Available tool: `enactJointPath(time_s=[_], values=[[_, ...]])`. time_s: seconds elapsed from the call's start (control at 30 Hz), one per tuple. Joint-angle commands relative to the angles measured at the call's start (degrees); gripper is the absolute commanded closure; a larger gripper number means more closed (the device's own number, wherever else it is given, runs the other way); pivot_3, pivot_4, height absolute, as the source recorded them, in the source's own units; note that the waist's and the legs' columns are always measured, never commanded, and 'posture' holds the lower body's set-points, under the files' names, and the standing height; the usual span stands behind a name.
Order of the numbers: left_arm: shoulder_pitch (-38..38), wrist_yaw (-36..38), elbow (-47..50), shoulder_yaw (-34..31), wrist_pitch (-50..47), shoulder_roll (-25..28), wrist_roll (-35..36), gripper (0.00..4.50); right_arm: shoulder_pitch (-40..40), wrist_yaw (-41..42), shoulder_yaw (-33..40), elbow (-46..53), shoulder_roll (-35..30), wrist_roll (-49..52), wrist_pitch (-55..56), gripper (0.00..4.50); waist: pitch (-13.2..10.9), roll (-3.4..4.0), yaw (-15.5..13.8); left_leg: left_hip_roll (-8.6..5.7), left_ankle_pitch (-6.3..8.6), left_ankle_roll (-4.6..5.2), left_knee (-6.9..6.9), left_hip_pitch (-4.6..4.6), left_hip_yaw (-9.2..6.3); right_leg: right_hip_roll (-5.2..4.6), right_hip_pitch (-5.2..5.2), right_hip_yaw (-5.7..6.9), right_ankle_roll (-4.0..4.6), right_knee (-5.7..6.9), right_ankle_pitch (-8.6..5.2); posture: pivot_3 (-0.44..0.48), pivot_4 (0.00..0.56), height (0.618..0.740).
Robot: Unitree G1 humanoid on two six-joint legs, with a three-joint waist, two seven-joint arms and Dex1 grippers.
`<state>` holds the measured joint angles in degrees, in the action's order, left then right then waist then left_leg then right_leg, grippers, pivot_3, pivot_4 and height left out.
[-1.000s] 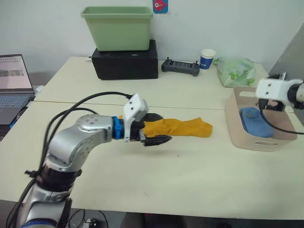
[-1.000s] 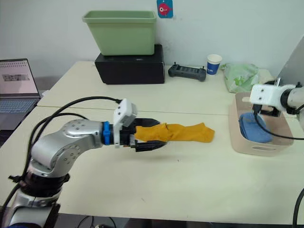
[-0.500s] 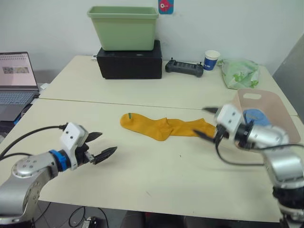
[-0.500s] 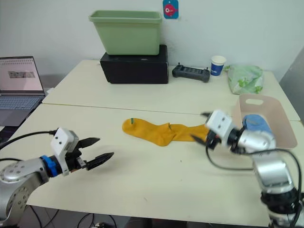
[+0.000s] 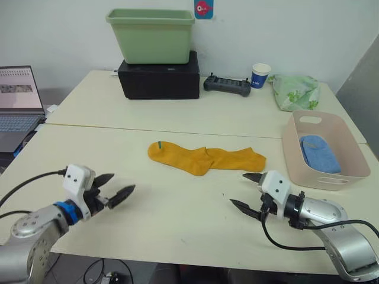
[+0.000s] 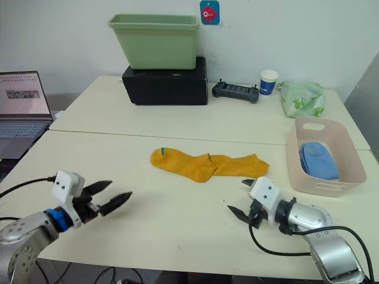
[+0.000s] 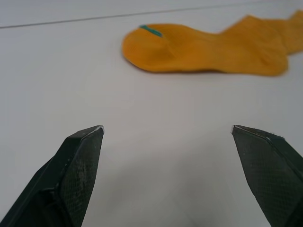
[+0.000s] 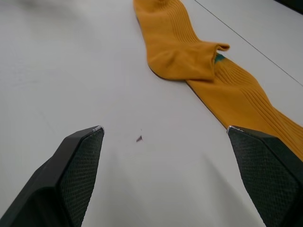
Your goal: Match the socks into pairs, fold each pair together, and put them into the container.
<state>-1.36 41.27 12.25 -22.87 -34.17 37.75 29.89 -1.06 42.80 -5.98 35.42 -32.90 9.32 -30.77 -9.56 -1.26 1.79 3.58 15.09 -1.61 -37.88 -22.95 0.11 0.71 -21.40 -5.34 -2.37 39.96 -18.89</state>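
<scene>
- mustard-yellow socks (image 5: 206, 158) lie mid-counter as one overlapped strip, toe with the green mark to the left; a grab at one end could lift only the top sock and drag the other askew, so the pair would fold unevenly.
- left gripper (image 5: 112, 193) hangs low at the near left, jaws wide and empty, well apart from the strip; a long reach from there could push the cloth rather than pinch it.
- right gripper (image 5: 247, 191) sits near the strip's right end, jaws wide and empty; coming in flat, it might bunch the cuff against the counter (image 5: 177, 219).
- pink container (image 5: 324, 179) stands at the right edge of the counter with a light blue bundle (image 5: 318, 155) inside; a swing of the right arm could nudge it toward the edge.
- hard to tell: whether the blue bundle is one sock or a folded pair, and where one yellow sock ends under the other.
- no white socks can be made out on the counter.
</scene>
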Motion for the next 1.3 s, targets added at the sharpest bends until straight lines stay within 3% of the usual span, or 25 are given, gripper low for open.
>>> enactJointPath(time_s=[0.03,0.1,0.2,0.33,0.63,0.73,1.13,1.3], values=[[6.84,-2.51,-6.04,2.04,-2.87,-0.30,-0.10,0.00,-2.86,-1.59,-0.85,4.41,0.81,1.72,-2.10,0.02,0.03,-0.06,0.00,0.00,0.00,0.00,-0.01,-0.01,-0.02,0.00,0.00,-0.01,0.00,0.00,0.00,0.000,0.150,0.719],[10.55,-3.50,-9.78,3.51,-2.81,-0.17,-1.57,0.00,-4.26,-2.40,-1.18,4.95,1.42,2.59,-3.39,0.02,0.03,-0.08,0.09,0.00,0.00,0.00,0.00,-0.01,-0.04,0.01,-0.01,-0.04,0.00,-0.01,0.00,0.000,0.150,0.719],[22.13,-5.46,-22.22,7.01,-2.04,-1.25,-4.57,0.00,-7.40,-3.31,-2.22,5.80,2.99,4.13,-5.98,0.02,0.01,-0.11,-0.10,0.01,0.00,0.00,0.00,-0.01,-0.08,0.04,-0.03,0.07,0.00,0.04,0.00,0.000,0.150,0.719],[31.18,-3.58,-33.51,11.42,-0.24,-1.76,-8.16,0.00,-9.00,-4.12,-2.92,5.26,3.42,4.91,-7.36,0.02,0.04,-0.18,-0.15,0.01,0.00,0.00,-0.03,-0.05,-0.10,0.11,-0.01,0.15,0.00,0.00,0.00,0.000,0.150,0.719],[43.07,1.90,-49.85,19.71,5.15,-3.55,-15.45,0.00,-9.96,-5.03,-4.40,4.88,2.82,4.69,-7.63,0.02,0.04,-0.17,-0.12,0.00,0.00,0.01,-0.03,-0.08,-0.11,0.11,-0.06,0.19,0.00,0.08,0.00,0.000,0.150,0.719],[45.85,3.70,-53.36,21.24,6.14,-4.89,-17.05,0.58,-9.70,-5.44,-4.64,5.50,2.42,4.64,-8.26,0.00,0.04,-0.18,-0.24,-0.01,0.00,0.00,-0.05,-0.11,-0.08,0.10,-0.06,0.18,-0.01,0.04,0.00,0.000,0.150,0.719],[41.96,10.86,-44.81,20.81,0.93,-3.79,-15.29,4.46,-9.71,-6.58,-5.32,5.73,1.70,4.76,-8.93,0.00,0.04,-0.18,-0.16,0.02,-0.01,-0.02,-0.04,-0.12,-0.09,0.10,-0.07,0.18,-0.01,0.04,0.00,0.000,0.150,0.719],[36.29,11.17,-35.66,18.16,-2.83,-1.75,-12.69,4.49,-10.03,-6.77,-5.64,4.76,1.90,4.62,-8.45,0.00,0.04,-0.17,0.09,0.05,-0.01,-0.02,-0.03,-0.10,-0.11,0.10,-0.08,0.17,-0.01,0.05,0.00,0.000,0.150,0.719]])
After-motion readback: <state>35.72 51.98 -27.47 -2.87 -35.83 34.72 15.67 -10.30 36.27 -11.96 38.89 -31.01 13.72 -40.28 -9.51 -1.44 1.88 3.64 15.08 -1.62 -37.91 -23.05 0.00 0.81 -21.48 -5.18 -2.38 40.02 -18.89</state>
